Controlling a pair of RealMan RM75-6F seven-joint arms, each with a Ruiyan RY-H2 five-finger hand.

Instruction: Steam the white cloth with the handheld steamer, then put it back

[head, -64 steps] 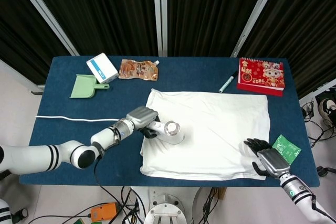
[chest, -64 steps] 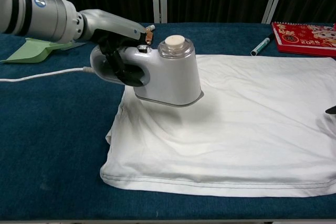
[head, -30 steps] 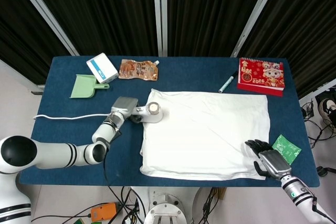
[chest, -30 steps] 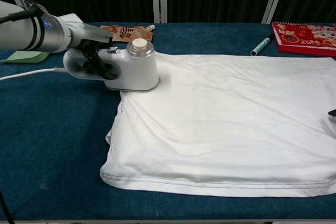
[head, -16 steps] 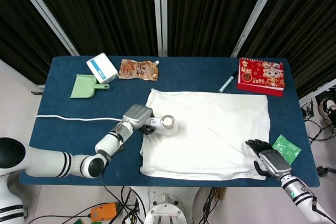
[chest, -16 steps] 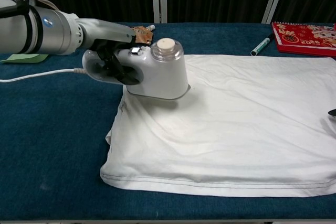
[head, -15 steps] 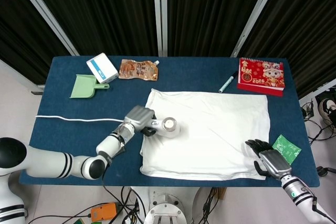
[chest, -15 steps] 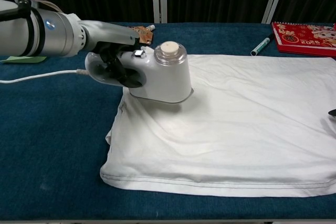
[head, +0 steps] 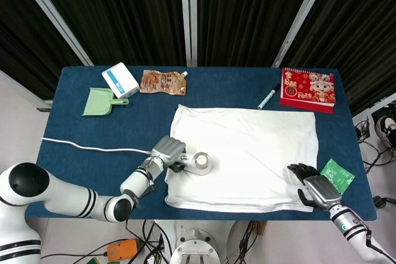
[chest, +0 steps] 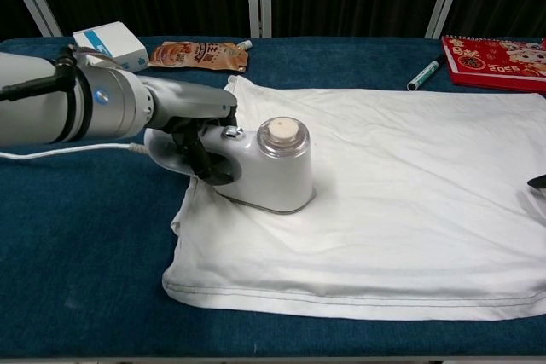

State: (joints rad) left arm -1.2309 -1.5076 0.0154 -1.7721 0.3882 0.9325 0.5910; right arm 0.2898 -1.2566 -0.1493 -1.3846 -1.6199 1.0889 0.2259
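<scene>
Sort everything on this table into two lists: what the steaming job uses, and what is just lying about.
In use:
- handheld steamer, held by the left hand
- white cloth
- right hand, resting on the cloth's corner

Lying about:
- green dustpan
- white and blue box
- snack pouch
- marker
- red calendar
- green packet

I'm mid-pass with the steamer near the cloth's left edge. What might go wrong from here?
1. The white handheld steamer sits by the white cloth's rumpled left edge; pushing leftward may bunch that edge.
2. Its white power cord trails across the blue table behind the left hand; a long rightward stroke might pull it taut.
3. The right hand rests at the cloth's right corner and may drag it if moved.
</scene>
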